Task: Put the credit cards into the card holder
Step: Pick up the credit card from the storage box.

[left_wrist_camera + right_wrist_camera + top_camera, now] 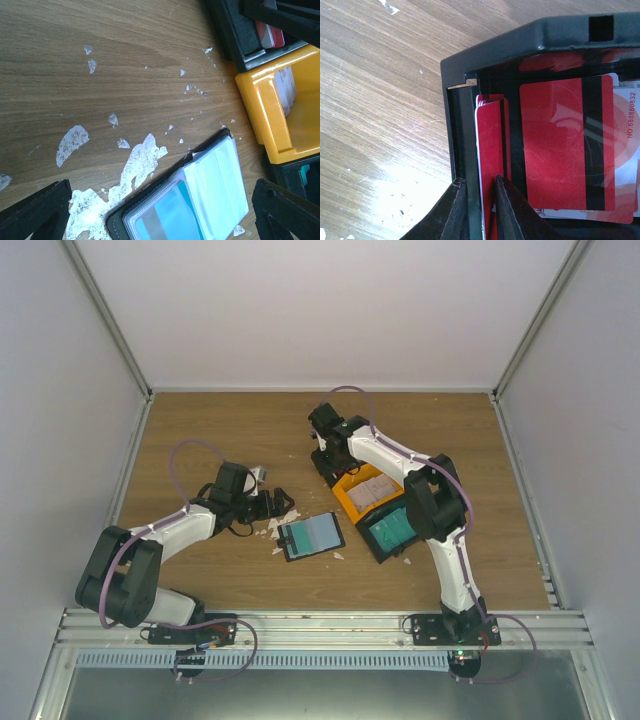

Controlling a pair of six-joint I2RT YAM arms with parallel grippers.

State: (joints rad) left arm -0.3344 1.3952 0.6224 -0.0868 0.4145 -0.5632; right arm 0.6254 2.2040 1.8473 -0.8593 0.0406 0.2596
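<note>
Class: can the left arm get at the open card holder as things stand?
Probably yes: the open left gripper hovers close by the card holder, with only paper scraps on the table between.

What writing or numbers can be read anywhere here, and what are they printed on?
"NO 888880832": sideways on the pink-and-white card in the black tray, right wrist view.
Nothing else is readable: the red cards show only a black stripe, and the card holder shows no text.
</note>
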